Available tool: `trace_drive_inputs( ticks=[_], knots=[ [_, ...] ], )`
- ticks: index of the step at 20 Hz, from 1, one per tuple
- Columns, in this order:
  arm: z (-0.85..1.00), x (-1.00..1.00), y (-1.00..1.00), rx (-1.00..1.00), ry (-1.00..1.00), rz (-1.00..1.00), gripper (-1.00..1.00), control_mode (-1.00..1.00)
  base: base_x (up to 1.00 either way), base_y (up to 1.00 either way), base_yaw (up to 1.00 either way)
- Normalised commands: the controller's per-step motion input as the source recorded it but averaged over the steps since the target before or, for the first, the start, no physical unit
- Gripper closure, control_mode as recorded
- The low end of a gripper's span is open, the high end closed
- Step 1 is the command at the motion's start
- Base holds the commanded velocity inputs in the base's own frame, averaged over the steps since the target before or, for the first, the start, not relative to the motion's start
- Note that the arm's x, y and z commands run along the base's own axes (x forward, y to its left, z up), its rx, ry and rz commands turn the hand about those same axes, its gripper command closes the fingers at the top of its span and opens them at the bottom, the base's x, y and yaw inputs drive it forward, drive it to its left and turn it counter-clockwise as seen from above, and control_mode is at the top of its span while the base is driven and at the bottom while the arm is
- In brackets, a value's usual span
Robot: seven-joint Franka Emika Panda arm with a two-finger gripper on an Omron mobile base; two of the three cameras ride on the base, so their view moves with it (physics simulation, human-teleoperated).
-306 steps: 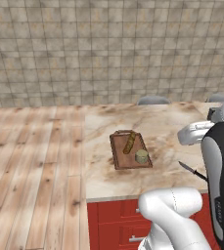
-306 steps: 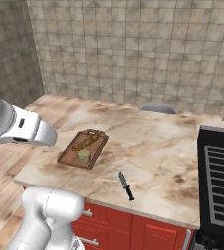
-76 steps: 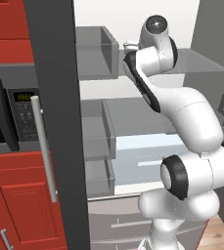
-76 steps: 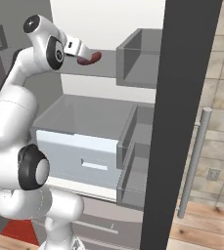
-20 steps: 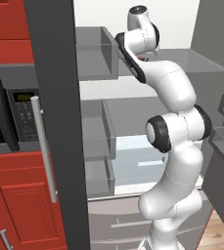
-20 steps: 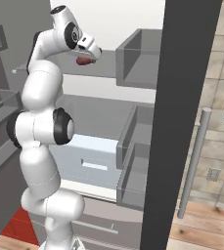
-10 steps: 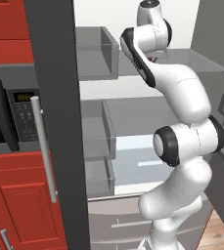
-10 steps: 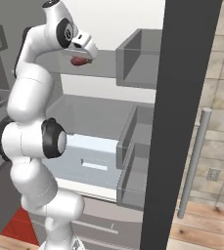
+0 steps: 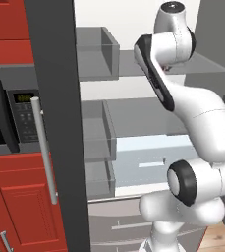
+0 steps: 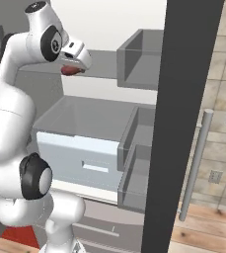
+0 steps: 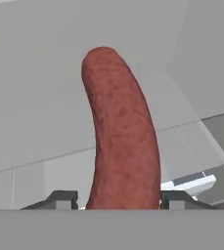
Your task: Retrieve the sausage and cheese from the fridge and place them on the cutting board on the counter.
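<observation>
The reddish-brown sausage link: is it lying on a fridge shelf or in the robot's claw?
In the claw. The hand view shows the reddish-brown sausage link between the gripper fingertips; the right base view shows it off the shelves.

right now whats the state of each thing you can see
fridge: doors open, shelves and clear drawer showing
sausage: held between the gripper fingers, raised at upper-shelf height
gripper: shut on the sausage
microwave: door closed, set in red cabinets

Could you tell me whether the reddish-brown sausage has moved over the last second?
Yes. In the right base view the curved reddish-brown sausage, held in the gripper, has dropped lower against the grey fridge door bin.
</observation>
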Motion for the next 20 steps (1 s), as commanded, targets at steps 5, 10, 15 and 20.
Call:
trace_drive_inputs(
  ticks=[5, 10, 15, 20],
  knots=[
    [0.18, -1.00, -0.06, 0.05, 0.01, 0.06, 1.00, -1.00, 0.00, 0.00, 0.00],
    [0.00, -1.00, 0.00, 0.01, -0.01, 0.20, 1.00, -1.00, 0.00, 0.00, 0.00],
    [0.00, -1.00, 0.04, -0.01, -0.03, 0.24, 1.00, -1.00, 0.00, 0.00, 0.00],
    [0.00, -1.00, 0.08, -0.03, 0.00, 0.20, 1.00, -1.00, 0.00, 0.00, 0.00]
  ],
)
